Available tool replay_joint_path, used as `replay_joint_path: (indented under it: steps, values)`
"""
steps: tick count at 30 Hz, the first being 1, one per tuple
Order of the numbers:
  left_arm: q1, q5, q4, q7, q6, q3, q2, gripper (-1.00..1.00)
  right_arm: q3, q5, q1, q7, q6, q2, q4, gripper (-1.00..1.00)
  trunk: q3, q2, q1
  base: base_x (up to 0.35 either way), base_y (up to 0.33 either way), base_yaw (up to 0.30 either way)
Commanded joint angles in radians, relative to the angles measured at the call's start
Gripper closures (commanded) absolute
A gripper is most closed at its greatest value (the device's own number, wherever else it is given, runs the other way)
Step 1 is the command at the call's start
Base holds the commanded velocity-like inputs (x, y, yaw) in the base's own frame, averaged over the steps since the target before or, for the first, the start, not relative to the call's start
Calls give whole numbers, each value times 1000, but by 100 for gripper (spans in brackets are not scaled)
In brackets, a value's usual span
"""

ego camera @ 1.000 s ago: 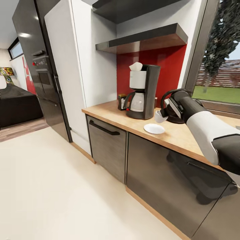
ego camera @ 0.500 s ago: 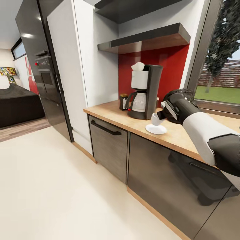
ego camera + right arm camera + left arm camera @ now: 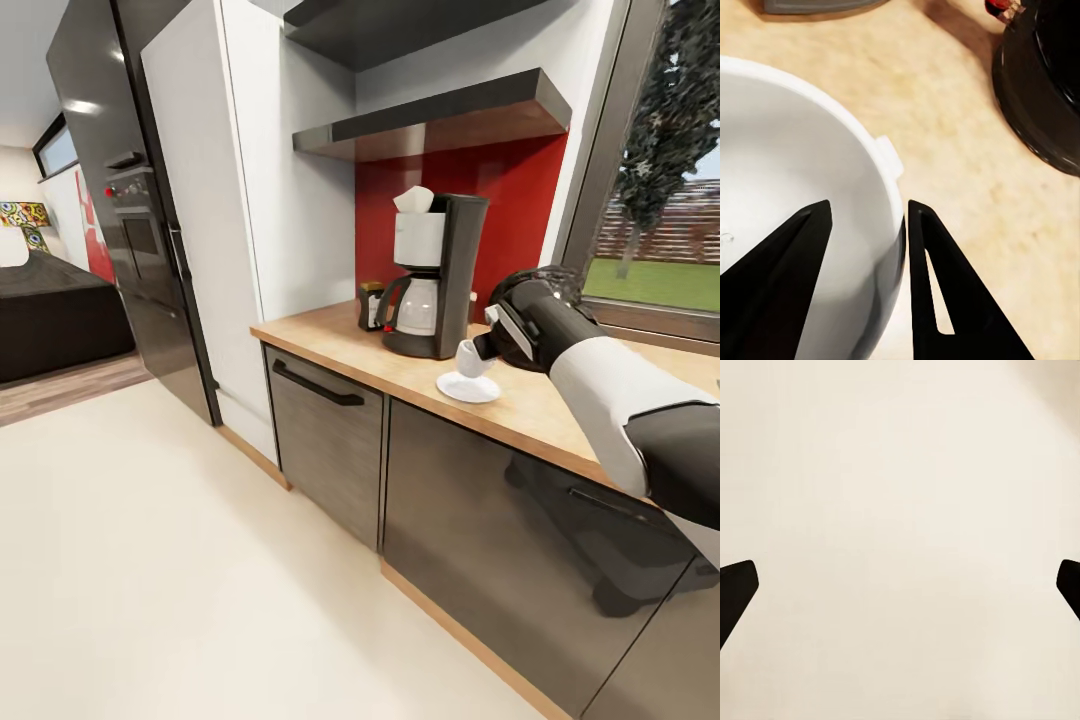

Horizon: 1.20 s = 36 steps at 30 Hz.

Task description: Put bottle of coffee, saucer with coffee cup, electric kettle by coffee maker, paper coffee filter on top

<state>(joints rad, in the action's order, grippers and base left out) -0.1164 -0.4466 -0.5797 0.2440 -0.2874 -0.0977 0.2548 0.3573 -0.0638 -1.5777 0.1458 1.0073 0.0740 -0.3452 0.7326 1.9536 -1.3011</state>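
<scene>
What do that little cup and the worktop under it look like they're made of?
The coffee cup looks like glazed white ceramic: smooth, with a soft sheen, though it might be plastic. The kitchen countertop looks like matte light wood or laminate, showing tan grain streaks.

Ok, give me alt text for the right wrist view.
The right gripper pinches the white cup's rim, one finger inside and one outside, above the tan countertop. A round black base sits beyond it on the counter.
</scene>
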Motion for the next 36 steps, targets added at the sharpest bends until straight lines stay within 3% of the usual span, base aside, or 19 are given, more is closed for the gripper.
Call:
replay_joint_path:
  steps: [1, 21, 36]
  values:
    - [0, -10, 0, 9, 2, -2, 0, -100, 5, -7, -1, 10, 4, 1, -2, 100, 1, 0, 0, 0, 0, 0]
    - [0, -10, -1, 9, 2, -2, 0, -100, 5, -7, -1, 10, 4, 1, -2, 100, 23, 49, -27, 0, 0, 0]
    - [0, -10, 0, 9, 2, -2, 0, -100, 5, -7, -1, 10, 4, 3, -3, 100, 23, 49, -27, 8, 0, 0]
